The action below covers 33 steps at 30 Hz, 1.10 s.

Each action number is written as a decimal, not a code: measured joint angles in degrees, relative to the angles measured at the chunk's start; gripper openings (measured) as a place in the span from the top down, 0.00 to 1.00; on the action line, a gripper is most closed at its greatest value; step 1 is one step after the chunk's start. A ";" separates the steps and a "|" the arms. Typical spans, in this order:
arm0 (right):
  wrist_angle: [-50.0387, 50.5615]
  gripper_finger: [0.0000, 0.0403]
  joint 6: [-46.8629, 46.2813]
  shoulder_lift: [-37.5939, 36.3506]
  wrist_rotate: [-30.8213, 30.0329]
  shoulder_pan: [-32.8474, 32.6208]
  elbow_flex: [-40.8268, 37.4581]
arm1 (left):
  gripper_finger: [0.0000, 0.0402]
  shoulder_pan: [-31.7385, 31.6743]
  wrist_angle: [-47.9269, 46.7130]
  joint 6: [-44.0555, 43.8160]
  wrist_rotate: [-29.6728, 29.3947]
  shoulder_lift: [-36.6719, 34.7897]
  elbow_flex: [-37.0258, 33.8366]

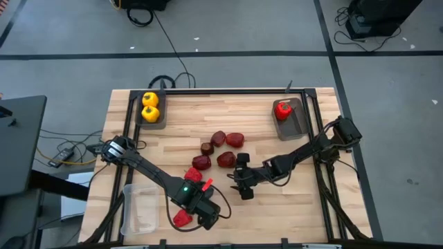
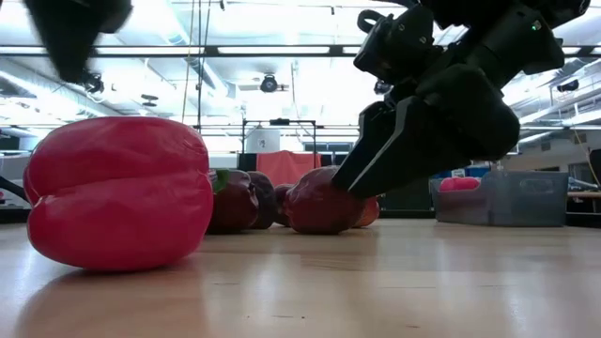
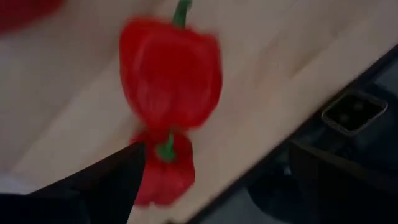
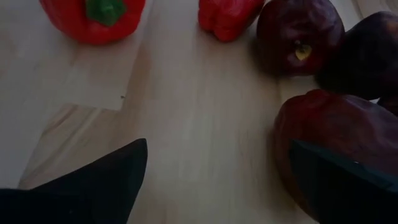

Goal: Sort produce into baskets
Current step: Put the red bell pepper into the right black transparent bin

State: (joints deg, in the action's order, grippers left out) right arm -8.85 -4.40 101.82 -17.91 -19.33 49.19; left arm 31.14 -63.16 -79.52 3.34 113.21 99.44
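- Right gripper (image 1: 243, 185) sits low at mid-worktop, jaws wide open and empty, one finger right against a maroon fruit (image 4: 339, 146): closing would draw that finger away from the maroon cluster (image 1: 219, 149).
- Left gripper (image 1: 202, 211) hangs over a red pepper (image 3: 170, 71) near the front edge, jaws open, empty; a nudge could roll it off.
- 2 yellow peppers (image 1: 150, 106) and 1 red pepper (image 1: 282, 109) already sit in grey baskets (image 1: 295, 126); clear basket (image 1: 139, 209) holds nothing.
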 joint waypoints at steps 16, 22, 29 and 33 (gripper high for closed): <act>-0.04 0.01 -0.11 0.00 0.00 1.55 0.00 | 0.02 -0.51 6.88 8.86 -7.29 0.00 -6.89; -0.04 0.01 -0.11 0.00 0.00 1.55 0.00 | 0.02 -1.03 9.11 8.77 -7.18 0.00 -10.36; -0.04 0.01 -0.11 0.00 0.00 1.55 0.00 | 0.02 -1.03 10.39 9.26 -6.93 0.04 -11.68; -0.14 0.01 -1.06 0.00 -0.65 1.55 0.00 | 0.03 -1.03 11.57 10.77 -8.03 1.68 -11.66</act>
State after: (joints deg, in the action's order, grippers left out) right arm -8.98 -5.46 101.82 -18.56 -17.78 49.19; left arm 30.11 -51.59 -68.74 -4.68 114.89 87.79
